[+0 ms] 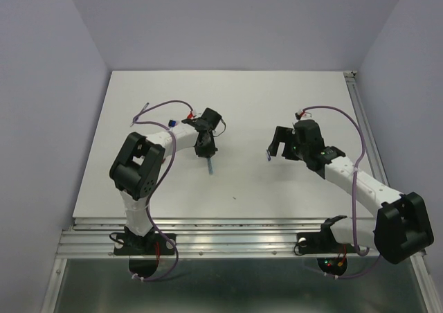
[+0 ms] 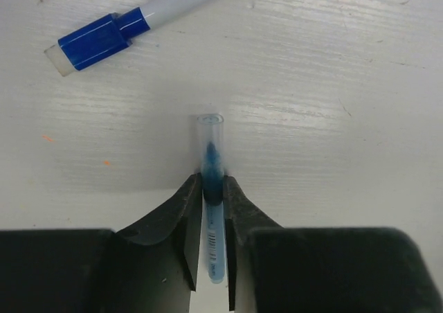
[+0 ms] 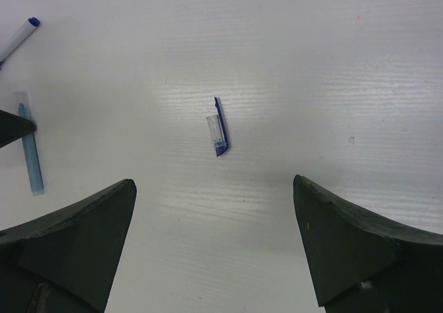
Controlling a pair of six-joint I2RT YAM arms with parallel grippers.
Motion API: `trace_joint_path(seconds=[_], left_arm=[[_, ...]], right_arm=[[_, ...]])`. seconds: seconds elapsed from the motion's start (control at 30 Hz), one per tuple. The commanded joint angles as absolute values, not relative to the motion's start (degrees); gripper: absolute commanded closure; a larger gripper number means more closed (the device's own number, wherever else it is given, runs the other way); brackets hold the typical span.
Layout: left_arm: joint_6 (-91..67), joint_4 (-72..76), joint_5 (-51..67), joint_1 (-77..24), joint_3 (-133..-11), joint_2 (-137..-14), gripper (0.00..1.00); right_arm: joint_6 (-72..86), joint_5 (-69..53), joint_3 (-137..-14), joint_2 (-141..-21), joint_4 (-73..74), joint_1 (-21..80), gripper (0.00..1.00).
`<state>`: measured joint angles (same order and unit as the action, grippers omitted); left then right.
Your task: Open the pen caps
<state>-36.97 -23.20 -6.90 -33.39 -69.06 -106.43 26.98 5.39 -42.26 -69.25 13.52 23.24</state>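
My left gripper (image 1: pixel 206 149) is shut on a light blue pen (image 1: pixel 210 166) lying on the white table. In the left wrist view the fingers (image 2: pixel 185 202) pinch the pen (image 2: pixel 213 244), and its clear capped end (image 2: pixel 210 129) sticks out past the gripper (image 2: pixel 211 183). A white marker with a dark blue cap (image 2: pixel 93 41) lies beyond it. My right gripper (image 1: pixel 272 150) is open and empty above the table. In the right wrist view a small loose dark blue and clear pen cap (image 3: pixel 218 134) lies ahead of the gripper (image 3: pixel 214 181).
The right wrist view shows the held light blue pen (image 3: pixel 29 157) at far left and a blue-tipped pen (image 3: pixel 21 34) at top left. A thin whitish pen (image 1: pixel 144 109) lies behind the left arm. A metal rail (image 1: pixel 228 226) runs along the near table edge.
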Motion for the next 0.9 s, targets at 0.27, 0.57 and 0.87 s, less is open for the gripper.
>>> trace_joint_path(seconds=[0.27, 0.57, 0.87], left_arm=[[-34.1, -16.2, -1.6, -34.4, -64.2, -102.0, 1.0], [-21.5, 5.9, 16.2, -39.7, -53.0, -79.8, 1.0], [-20.9, 17.5, 24.1, -43.2, -45.1, -68.0, 1.0]], right_arm=[[25.8, 2.3, -40.7, -64.7, 12.3, 23.0, 0.0], [24.3, -17.2, -34.0, -54.5, 0.5, 23.0, 0.0], [32.1, -37.9, -30.5, -51.3, -19.7, 23.0, 0.0]])
